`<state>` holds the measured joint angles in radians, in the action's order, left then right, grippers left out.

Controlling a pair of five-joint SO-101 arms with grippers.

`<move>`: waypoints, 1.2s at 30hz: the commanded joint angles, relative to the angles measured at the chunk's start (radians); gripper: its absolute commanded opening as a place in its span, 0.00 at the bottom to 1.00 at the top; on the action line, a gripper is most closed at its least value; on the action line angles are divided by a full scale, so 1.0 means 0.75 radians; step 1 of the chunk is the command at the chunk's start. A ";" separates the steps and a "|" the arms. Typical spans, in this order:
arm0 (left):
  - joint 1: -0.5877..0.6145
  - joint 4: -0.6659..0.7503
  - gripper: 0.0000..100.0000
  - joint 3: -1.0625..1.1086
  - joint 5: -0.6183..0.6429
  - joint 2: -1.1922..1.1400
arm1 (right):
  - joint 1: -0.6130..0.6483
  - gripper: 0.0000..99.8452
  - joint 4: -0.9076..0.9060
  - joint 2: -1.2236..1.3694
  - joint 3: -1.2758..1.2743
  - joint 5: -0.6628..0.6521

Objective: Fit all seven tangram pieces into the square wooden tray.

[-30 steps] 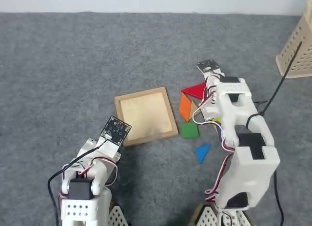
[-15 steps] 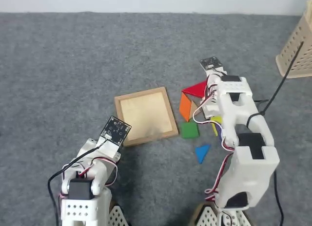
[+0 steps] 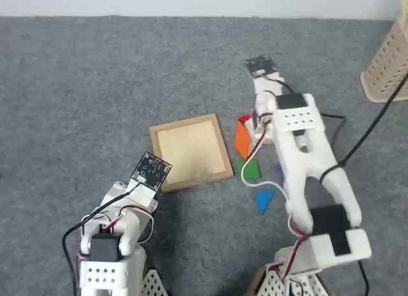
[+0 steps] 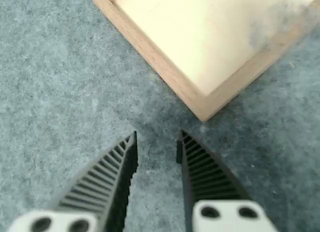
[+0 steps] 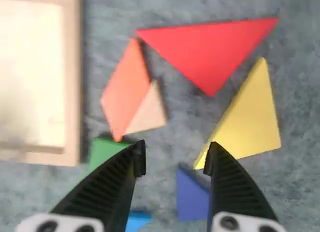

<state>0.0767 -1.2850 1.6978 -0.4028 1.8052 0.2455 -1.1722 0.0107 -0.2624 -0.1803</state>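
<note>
Well, the square wooden tray (image 3: pixel 191 152) lies flat on the gray table (image 3: pixel 83 79), between the two arms; all seven pieces lie outside it on the table, on the right arm's side. The orange piece (image 5: pixel 127 87) is just beside the tray's edge, and the small tan triangle (image 5: pixel 147 112) touches it; the big red triangle (image 5: pixel 210 47) is farther out, with one corner close to the orange piece; the yellow triangle (image 5: pixel 250 122) sits just beside the red one; the green square (image 5: pixel 102 151) is near a corner of the tray; the dark blue piece (image 5: pixel 192 199) lies near the yellow triangle; the light blue triangle (image 3: pixel 264 199) is by itself, a little apart from the green square and closer to the right arm's base.

The right tool (image 5: pixel 172 154) hangs over the pieces; its jaws are apart and hold nothing; between them you see bare table and a bit of the dark blue piece. The left tool (image 4: pixel 156 147) hangs over bare table just by a corner of the tray; its jaws are a little way apart and hold nothing. A tan basket (image 3: pixel 389 60) stands at the far side of the table, well apart from the tray.
</note>
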 commanded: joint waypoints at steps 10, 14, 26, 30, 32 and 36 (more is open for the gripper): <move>0.004 0.000 0.12 -0.017 0.010 0.029 | -0.283 0.29 -0.028 0.101 0.209 -0.055; 0.004 0.000 0.12 -0.017 0.010 0.029 | -0.289 0.29 0.032 0.357 0.305 -0.063; 0.004 0.000 0.12 -0.017 0.010 0.029 | -0.281 0.34 -0.013 0.738 0.522 -0.055; 0.004 0.000 0.12 -0.017 0.010 0.029 | -0.281 0.26 -0.011 0.760 0.522 -0.055; 0.004 0.000 0.12 -0.017 0.010 0.029 | -0.281 0.22 -0.013 0.762 0.520 -0.053; 0.004 0.000 0.12 -0.017 0.010 0.029 | -0.287 0.18 -0.032 0.760 0.520 -0.051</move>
<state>0.0767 -1.2850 1.6978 -0.4028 1.8052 0.0353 -1.1692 0.5708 0.1059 -0.2140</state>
